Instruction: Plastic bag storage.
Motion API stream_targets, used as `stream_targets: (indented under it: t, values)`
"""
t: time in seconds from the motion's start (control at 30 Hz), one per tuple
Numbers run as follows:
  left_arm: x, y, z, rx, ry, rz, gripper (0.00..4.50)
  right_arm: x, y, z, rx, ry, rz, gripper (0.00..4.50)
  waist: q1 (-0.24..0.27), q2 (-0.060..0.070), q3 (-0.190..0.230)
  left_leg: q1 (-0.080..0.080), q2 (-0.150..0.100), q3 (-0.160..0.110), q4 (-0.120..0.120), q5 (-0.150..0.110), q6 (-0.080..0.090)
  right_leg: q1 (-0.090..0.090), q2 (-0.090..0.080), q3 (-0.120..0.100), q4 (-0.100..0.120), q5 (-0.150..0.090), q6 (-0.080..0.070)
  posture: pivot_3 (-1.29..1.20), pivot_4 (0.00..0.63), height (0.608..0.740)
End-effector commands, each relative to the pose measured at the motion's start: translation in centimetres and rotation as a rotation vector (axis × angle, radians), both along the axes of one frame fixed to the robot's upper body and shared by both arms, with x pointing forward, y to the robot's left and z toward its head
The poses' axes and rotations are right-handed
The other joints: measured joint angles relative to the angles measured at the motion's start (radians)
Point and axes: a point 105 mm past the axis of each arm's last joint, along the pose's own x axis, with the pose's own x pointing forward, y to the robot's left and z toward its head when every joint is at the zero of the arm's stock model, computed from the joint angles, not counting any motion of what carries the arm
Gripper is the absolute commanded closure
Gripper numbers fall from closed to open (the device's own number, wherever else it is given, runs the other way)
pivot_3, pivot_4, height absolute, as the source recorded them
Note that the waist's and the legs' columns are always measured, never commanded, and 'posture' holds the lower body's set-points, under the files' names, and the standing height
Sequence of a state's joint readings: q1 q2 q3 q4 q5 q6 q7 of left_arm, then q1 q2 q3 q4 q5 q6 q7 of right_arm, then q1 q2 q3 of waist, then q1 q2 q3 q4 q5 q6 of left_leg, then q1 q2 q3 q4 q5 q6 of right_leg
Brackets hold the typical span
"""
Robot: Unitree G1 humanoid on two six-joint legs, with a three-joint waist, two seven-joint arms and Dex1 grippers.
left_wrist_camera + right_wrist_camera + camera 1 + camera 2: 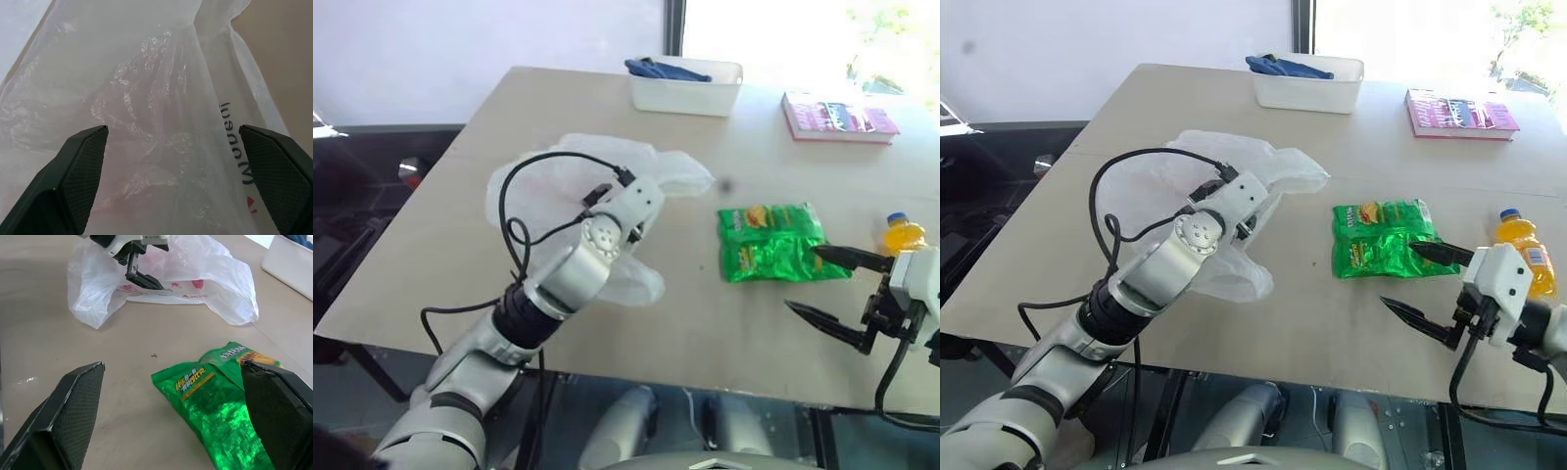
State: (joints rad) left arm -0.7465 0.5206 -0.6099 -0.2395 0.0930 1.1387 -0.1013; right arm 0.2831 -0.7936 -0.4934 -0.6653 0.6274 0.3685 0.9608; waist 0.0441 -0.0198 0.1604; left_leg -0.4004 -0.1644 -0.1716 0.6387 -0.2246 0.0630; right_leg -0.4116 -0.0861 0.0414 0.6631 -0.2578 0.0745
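Leftmost, the plastic bag point(607, 191) lies crumpled on the table point(489, 245), centre-left of frame, with the left gripper point(173, 142) over it, fingers spread wide, grasping nothing. Further right lies a green snack packet point(773, 241). At the lower right edge the right gripper point(827, 286) hovers, fingers spread, empty.

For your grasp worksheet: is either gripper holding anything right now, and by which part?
Nothing is held. The left gripper is open over the plastic bag; the right gripper is open beside the green snack packet.
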Motion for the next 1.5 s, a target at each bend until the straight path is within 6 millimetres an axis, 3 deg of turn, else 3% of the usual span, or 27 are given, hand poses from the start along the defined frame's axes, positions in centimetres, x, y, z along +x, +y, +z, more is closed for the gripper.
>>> stream_targets:
  t: [0.03,0.23,0.37,0.53,0.6,0.67,0.8,0.87,1.1,1.33,1.43,1.5]
  values:
    - [0.5,0.1,0.2,0.068,-0.076,0.018,0.05,-0.6,0.4,1.2,-0.019,-0.047,0.007,0.00,-0.002,0.000,0.000,0.000,0.000,0.000,0.000,0.000,0.000,0.000,0.000,0.000,0.000,0.000,0.000,0.00,0.150,0.740]
    - [1.3,0.7,-0.8,0.146,-0.108,0.044,2.38,-0.6,0.5,1.5,-0.025,-0.055,-0.009,0.00,-0.002,0.000,0.000,0.000,0.000,0.000,0.000,0.000,0.000,0.000,0.000,0.000,0.000,0.000,0.000,0.00,0.150,0.740]
    - [1.5,1.2,0.3,0.128,-0.193,0.050,4.35,-0.6,0.7,1.6,-0.025,-0.059,-0.011,0.00,-0.002,0.000,0.000,0.000,0.000,0.000,0.000,0.000,0.000,0.000,0.000,0.000,0.000,0.000,0.000,0.00,0.150,0.740]
    - [1.2,3.4,5.4,-0.182,-0.338,0.094,4.43,0.3,1.8,1.6,0.000,-0.073,-0.027,0.00,-0.006,0.000,0.000,0.000,0.000,0.000,0.000,0.000,0.000,-0.001,0.000,0.000,0.001,0.000,0.000,0.00,0.150,0.740]
    - [0.6,2.8,8.0,-0.495,-0.316,-0.038,4.43,1.3,2.3,1.0,-0.017,-0.080,-0.070,0.00,-0.004,0.000,0.000,0.000,0.000,0.000,0.001,0.000,0.000,0.000,0.000,-0.001,0.000,0.000,0.000,0.00,0.150,0.740]
    - [0.0,4.1,11.0,-0.675,-0.317,-0.103,4.43,2.6,2.8,-0.1,-0.033,-0.070,-0.125,0.00,-0.004,0.000,-0.001,0.000,0.000,0.000,0.002,0.000,0.000,0.000,0.000,-0.002,0.000,0.000,0.000,0.00,0.150,0.740]
    - [-1.0,4.9,13.6,-0.673,-0.306,-0.216,4.43,5.5,2.1,-1.4,0.003,-0.018,-0.305,0.00,-0.009,-0.001,-0.001,-0.001,0.000,0.000,0.005,0.000,0.000,0.000,0.001,-0.003,0.001,0.000,0.000,0.00,0.150,0.740]
    - [-1.6,4.8,14.7,-0.650,-0.313,-0.275,4.43,6.7,0.8,-1.8,-0.033,0.004,-0.421,0.00,-0.006,0.000,-0.001,-0.001,0.000,0.001,0.005,0.000,0.000,0.000,0.000,-0.003,0.002,0.000,0.000,0.00,0.150,0.740]
    - [-2.0,2.2,17.2,-0.709,-0.301,-0.425,4.43,9.0,-5.1,-2.7,-0.081,0.136,-0.716,0.00,0.001,0.000,-0.001,-0.001,-0.001,-0.001,0.007,0.000,0.000,0.000,0.000,-0.004,0.002,0.000,0.000,0.00,0.150,0.740]
    - [-1.0,-2.4,18.5,-0.662,-0.266,-0.594,4.43,8.9,-6.4,-4.8,0.028,0.377,-0.752,0.00,-0.009,0.000,-0.001,-0.001,0.000,0.000,0.007,0.000,0.000,0.001,0.000,-0.002,0.002,0.001,0.000,0.00,0.150,0.740]
    - [-1.0,-1.7,16.9,-0.612,-0.203,-0.599,4.43,8.6,-6.4,-5.7,0.048,0.440,-0.739,0.00,-0.024,0.000,-0.001,-0.001,0.000,0.001,0.006,0.000,0.000,0.000,0.000,-0.001,0.002,0.001,0.000,0.00,0.150,0.740]
    - [-1.0,-0.1,15.5,-0.596,-0.164,-0.539,4.43,8.4,-6.0,-6.3,0.071,0.488,-0.719,0.00,-0.039,0.002,-0.002,-0.001,0.000,0.001,0.005,0.000,0.000,0.000,0.001,-0.001,0.002,0.001,0.000,0.00,0.150,0.740]
